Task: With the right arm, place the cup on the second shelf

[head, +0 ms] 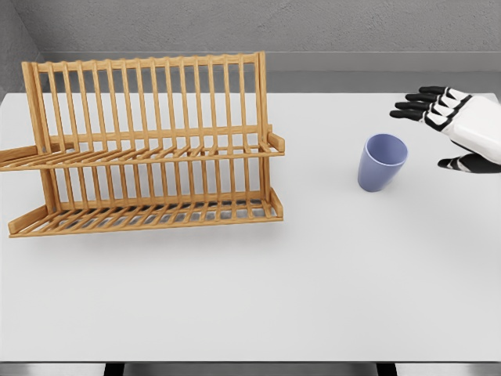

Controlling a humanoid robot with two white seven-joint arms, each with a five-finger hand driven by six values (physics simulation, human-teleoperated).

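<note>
At the left of the white bench [250, 298] stands a wooden rack [149, 145] with two slatted shelves, a lower shelf [149, 213] near the bench surface and an upper shelf [149, 154] above it; both hold nothing. Well to the right, the blue cup [382, 162] sits upright on the bench with its mouth open upward, apart from the rack. Just right of the cup and slightly farther back, the right hand [458, 125] hovers with fingers spread and thumb [462, 163] low, holding nothing and not touching the cup. The left arm is out of view.

The step in hand appears to be the reach toward the cup, with the grasp not yet made. The next move calls for bringing the hand left and down so that fingers and thumb wrap the cup's wall, then lifting and carrying it far left to the upper shelf.
</note>
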